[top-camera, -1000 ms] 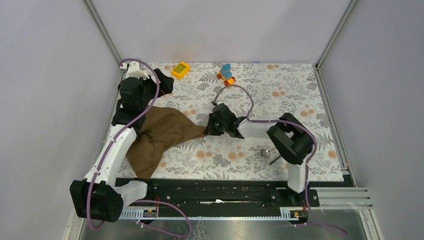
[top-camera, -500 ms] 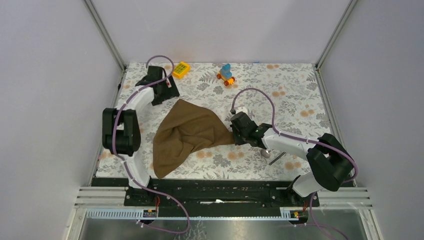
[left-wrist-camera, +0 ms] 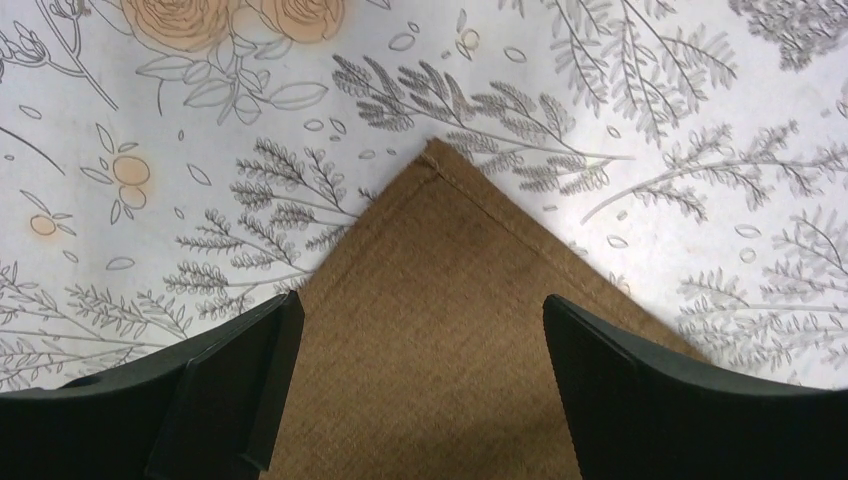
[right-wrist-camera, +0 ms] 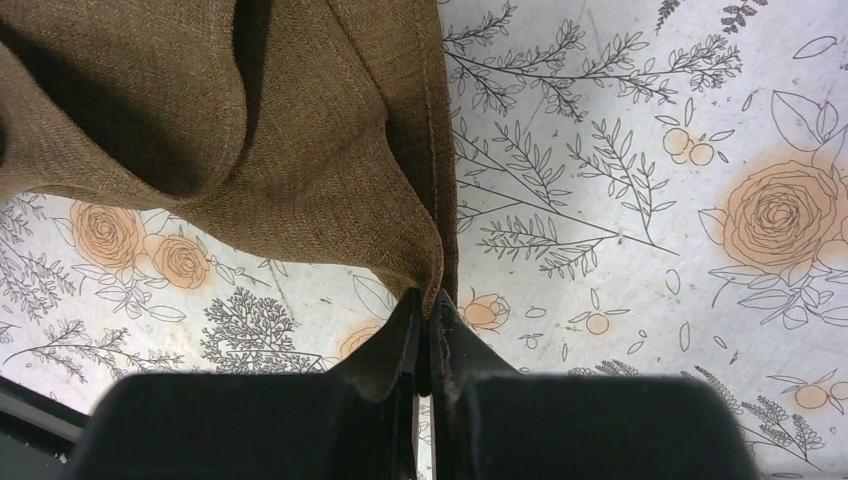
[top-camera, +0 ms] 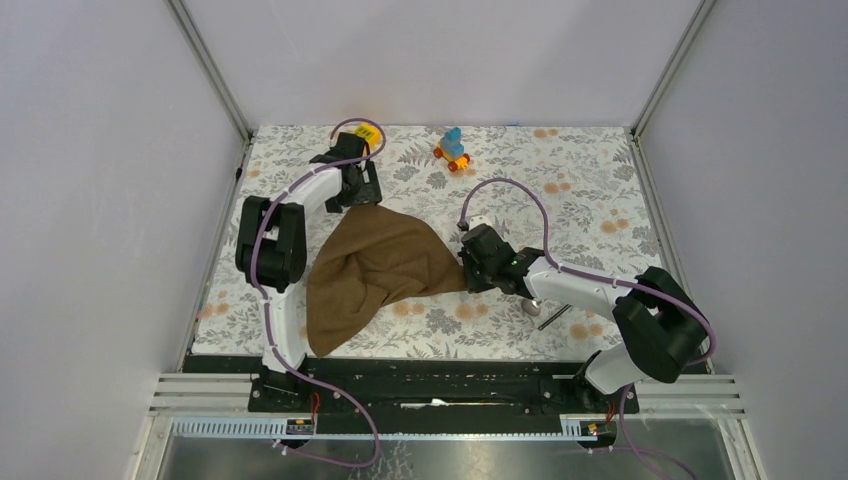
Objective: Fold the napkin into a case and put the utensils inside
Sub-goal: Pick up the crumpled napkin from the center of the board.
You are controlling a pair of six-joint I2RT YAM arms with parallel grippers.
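Upper left of the overhead frame: the left gripper (top-camera: 358,186) hangs with jaws spread wide and empty over the far corner of the napkin (top-camera: 375,262). The hemmed point sits framed between its fingers, apparently lined up for a pinch. The brown cloth lies rumpled and unfolded at centre-left on the tablecloth (top-camera: 580,190), its lower tip close to the table's near edge. At centre, the right gripper (top-camera: 472,266) is clenched on the napkin's right-hand corner, raising it into a ridge, likely so both arms can draw the cloth flat. Further right, the spoon (top-camera: 533,303) and dark stick (top-camera: 552,316) lie just below the right forearm, apart from the cloth. Bare pattern at right leaves spreading room; a toy car (top-camera: 453,148) sits near the top edge.
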